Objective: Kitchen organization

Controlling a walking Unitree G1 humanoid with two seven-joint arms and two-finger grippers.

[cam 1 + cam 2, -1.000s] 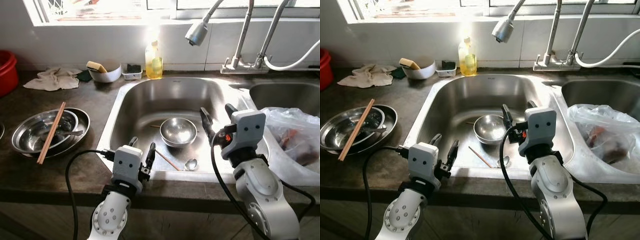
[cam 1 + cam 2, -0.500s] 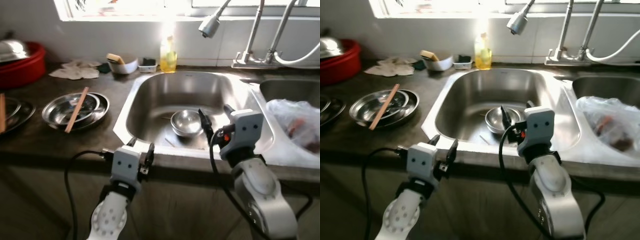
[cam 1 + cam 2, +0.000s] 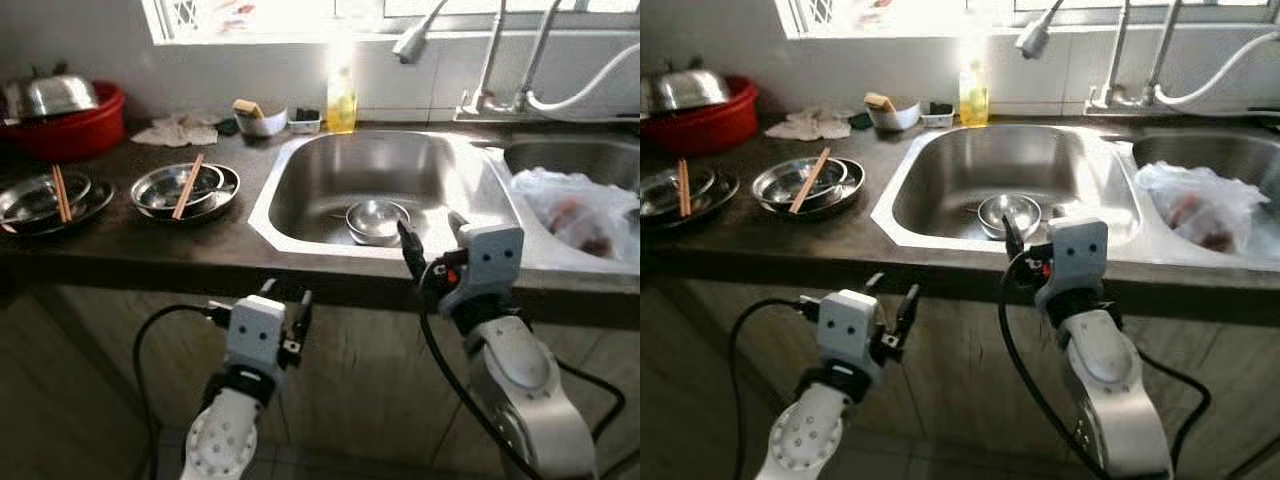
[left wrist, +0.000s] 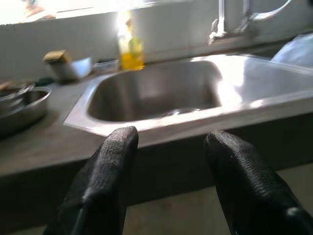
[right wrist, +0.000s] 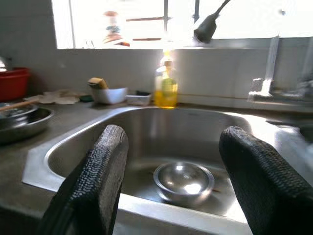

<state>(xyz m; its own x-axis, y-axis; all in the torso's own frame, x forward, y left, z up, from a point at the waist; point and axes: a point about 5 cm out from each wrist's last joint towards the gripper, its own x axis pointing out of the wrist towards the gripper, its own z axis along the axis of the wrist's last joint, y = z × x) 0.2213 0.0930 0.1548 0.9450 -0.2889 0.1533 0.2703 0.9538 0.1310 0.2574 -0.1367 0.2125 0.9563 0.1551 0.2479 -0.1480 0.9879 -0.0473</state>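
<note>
Currently, both the left gripper (image 3: 286, 308) and right gripper (image 3: 432, 238) are held open, empty; the counter edge (image 3: 200, 262) at 12 o'clock could be struck.

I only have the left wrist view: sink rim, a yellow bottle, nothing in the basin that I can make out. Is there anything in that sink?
Observer: Yes, a steel bowl sits upright on the sink floor.
Operator: Where is the right gripper?
Observer: The right gripper is raised at the counter's front edge, fingers open, pointing at that bowl.
Operator: Anything on the counter to my left?
Observer: Stacked steel plates with chopsticks laid across them, and a red basin farther left.
</note>
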